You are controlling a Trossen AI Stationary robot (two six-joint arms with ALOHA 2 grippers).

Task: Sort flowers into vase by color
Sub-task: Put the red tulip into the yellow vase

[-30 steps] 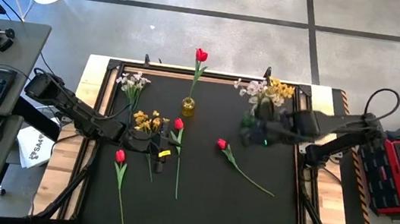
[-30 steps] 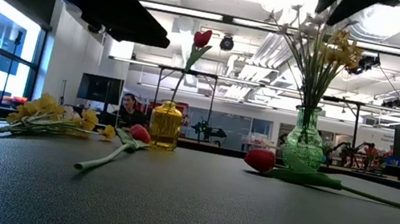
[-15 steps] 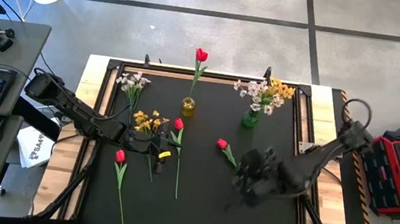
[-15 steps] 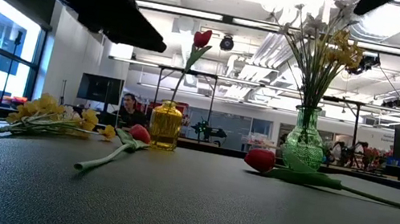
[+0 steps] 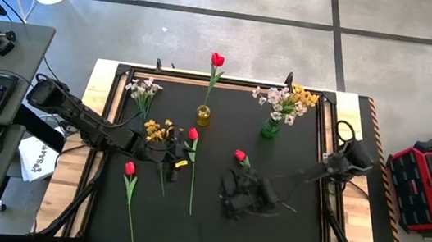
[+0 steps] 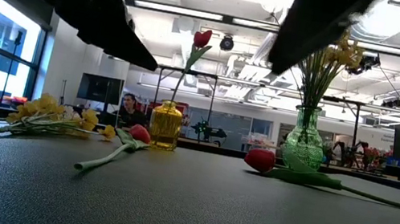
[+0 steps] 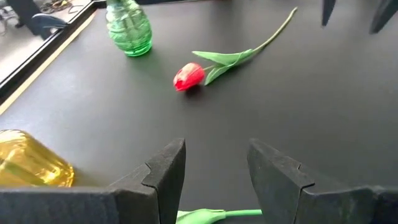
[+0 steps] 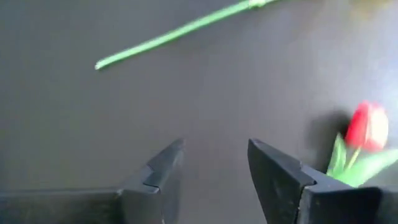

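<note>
You are looking at a red tulip [image 5: 239,155] lying flat on the black table [image 5: 302,231], its stem running away toward the table's right front. The right gripper [image 5: 233,199] is hovering just beside that stem, on the front side of the bloom, with its two fingers [image 8: 280,177] standing apart and nothing between them; in the right wrist view the same bloom [image 8: 368,126] is sitting just off one finger, not touching it.

Behind this claw, a green vase [image 5: 270,128] is holding the white and yellow sprays [image 5: 286,98]. Farther off toward the left arm, a yellow vase [image 5: 203,116] is carrying one upright red tulip [image 5: 218,59].

The left gripper [image 5: 173,165] is waiting low over the table with its fingers [image 7: 165,174] parted and empty. A second red tulip [image 5: 193,134] is lying right by it, its stem [image 5: 191,186] running to the table's front; in the left wrist view a bit of green stem [image 7: 214,215] is showing beneath the fingers. A yellow spray [image 5: 160,131] is lying just behind that claw, a white spray [image 5: 144,90] farther back, and another red tulip [image 5: 129,168] on its outer side, near the table's left edge.
</note>
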